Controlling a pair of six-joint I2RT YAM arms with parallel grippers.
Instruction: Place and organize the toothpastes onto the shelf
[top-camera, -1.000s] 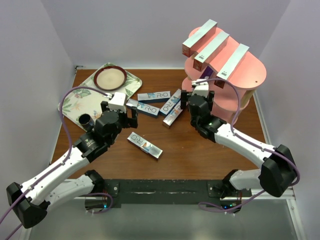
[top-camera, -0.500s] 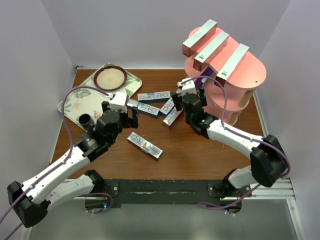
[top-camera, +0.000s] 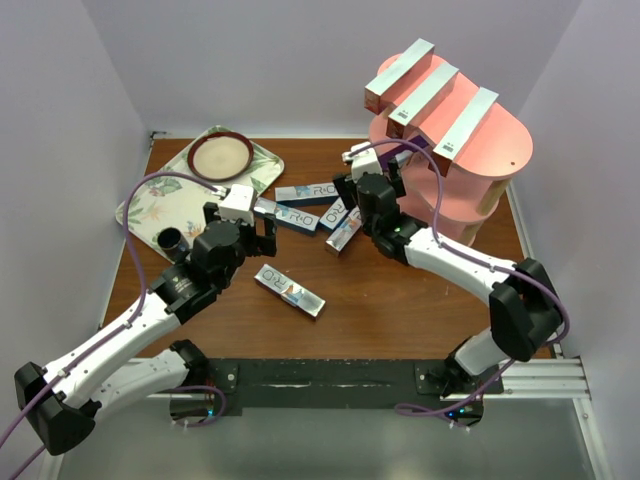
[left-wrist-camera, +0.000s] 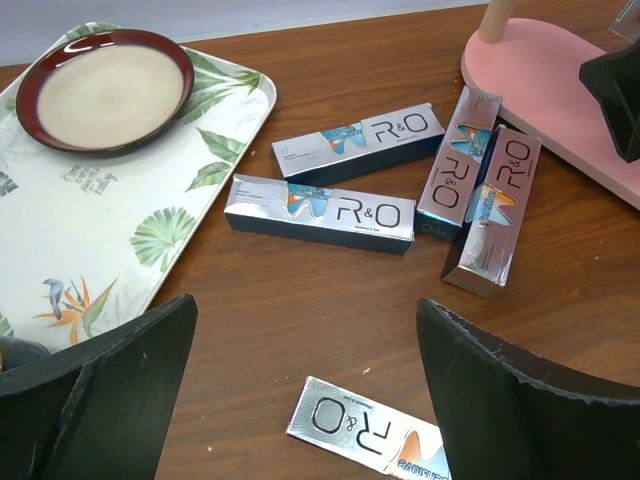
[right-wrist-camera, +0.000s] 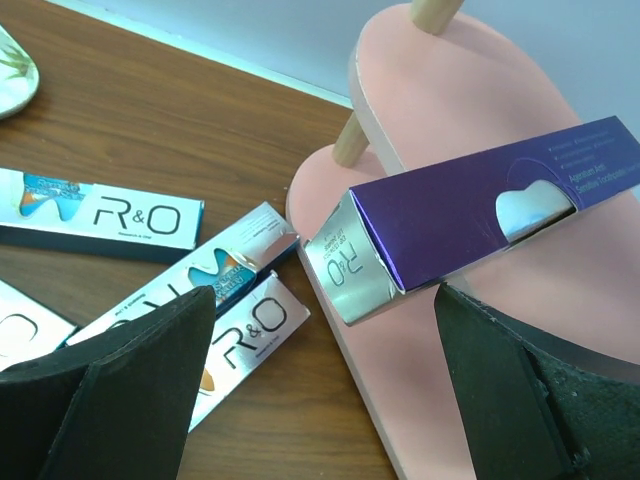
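Observation:
The pink shelf (top-camera: 490, 150) stands at the back right with three toothpastes (top-camera: 430, 92) laid across its top board. A purple toothpaste (right-wrist-camera: 480, 215) lies on a lower board (right-wrist-camera: 420, 380), its silver end past the rim. My right gripper (top-camera: 346, 190) is open and empty just left of the shelf; in its wrist view it (right-wrist-camera: 325, 300) frames that silver end. Several silver-blue toothpastes (top-camera: 308, 191) (top-camera: 343, 220) lie on the table, also seen from the left wrist (left-wrist-camera: 320, 212). My left gripper (left-wrist-camera: 305, 330) is open and empty above one lone box (left-wrist-camera: 365, 435).
A leaf-patterned tray (top-camera: 160, 195) with a brown-rimmed plate (top-camera: 220, 155) sits at the back left. A small dark cup (top-camera: 170, 240) stands by the left arm. White walls close in the table on three sides.
My right gripper has moved a little to the left and towards the back, staying close to the shelf, with the purple box left on the board. The left arm has not moved.

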